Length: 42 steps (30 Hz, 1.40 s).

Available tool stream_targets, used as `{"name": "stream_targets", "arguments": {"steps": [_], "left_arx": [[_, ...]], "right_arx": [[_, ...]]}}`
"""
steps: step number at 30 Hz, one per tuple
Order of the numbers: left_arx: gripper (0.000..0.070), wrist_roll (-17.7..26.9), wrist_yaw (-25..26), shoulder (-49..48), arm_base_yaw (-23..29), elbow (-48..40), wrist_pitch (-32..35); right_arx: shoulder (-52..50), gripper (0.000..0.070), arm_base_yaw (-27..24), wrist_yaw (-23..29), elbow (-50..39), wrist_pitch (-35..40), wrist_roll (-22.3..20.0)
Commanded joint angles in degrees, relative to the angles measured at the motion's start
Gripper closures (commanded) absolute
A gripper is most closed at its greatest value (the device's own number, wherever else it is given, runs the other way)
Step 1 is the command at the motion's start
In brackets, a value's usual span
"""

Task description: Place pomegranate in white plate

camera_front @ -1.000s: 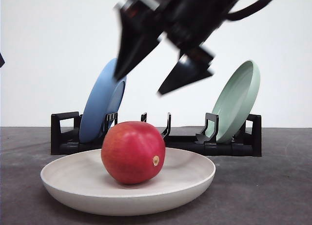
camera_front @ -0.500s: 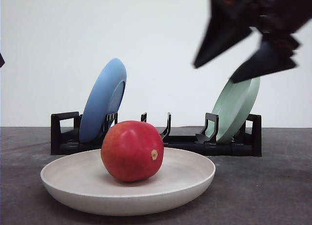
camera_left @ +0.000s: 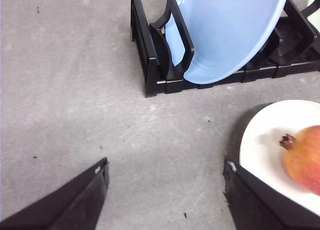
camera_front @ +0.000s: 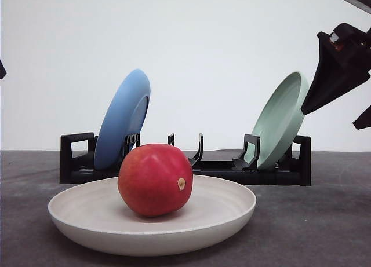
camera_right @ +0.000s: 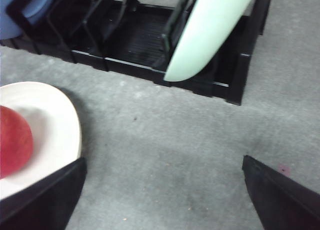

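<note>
Lab-like test setup: bare white backdrop [camera_front: 203, 35], grey tabletop [camera_front: 324, 220].

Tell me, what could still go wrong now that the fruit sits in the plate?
The pomegranate is round and lies on its side in the shallow white plate, so a bump might roll it toward the low rim. The right end effector hangs open close to the green plate leaning in the rack; a careless swing might knock that plate over.

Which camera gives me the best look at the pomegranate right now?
Front view: the whole pomegranate sits unobstructed in the white plate. The left wrist view catches part of it with its stem end; the right wrist view catches just a red edge.
</note>
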Motion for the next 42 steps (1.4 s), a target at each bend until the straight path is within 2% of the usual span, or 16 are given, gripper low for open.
{"name": "stream_targets", "arguments": {"steps": [1,2,3,4,20,22,24,29,35,42], "left_arx": [[0.0387,-0.2,0.2,0.4,0.0,1.0,0.3],[0.0585,-0.2,0.2,0.4,0.0,1.0,0.5],[0.0688,-0.2,0.2,0.4,0.0,1.0,0.6],[0.0659,-0.3,0.2,0.4,0.0,1.0,0.5],[0.0667,-0.2,0.2,-0.9,0.1,0.7,0.5],[0.0667,3.9,-0.2,-2.4,0.3,0.0,1.0],[0.0667,7.1,-0.3,-5.0,1.2,-1.7,1.9],[0.0667,7.2,-0.3,-13.1,5.2,-9.0,6.4],[0.0667,4.6,-0.3,-23.9,9.8,-19.6,13.3],[0.0667,1.3,-0.7,-35.7,12.0,-28.5,14.3]], "right_arx": [[0.2,0.0344,0.1,0.5,0.2,0.9,0.5],[0.3,0.0569,0.1,0.6,0.2,0.8,0.5],[0.3,0.0688,0.1,0.7,0.2,0.8,0.6],[0.3,0.0659,0.2,0.8,0.2,0.8,0.6],[0.2,0.0660,0.1,0.8,0.2,1.0,0.5],[0.2,0.0660,0.1,0.8,0.2,1.0,0.5],[0.2,0.0660,0.1,0.9,0.2,1.0,0.5],[0.2,0.0660,0.1,0.9,0.2,1.0,0.5],[0.2,0.0660,0.1,0.9,0.2,1.0,0.5],[0.2,0.0660,0.1,0.8,0.2,1.0,0.5]]}}
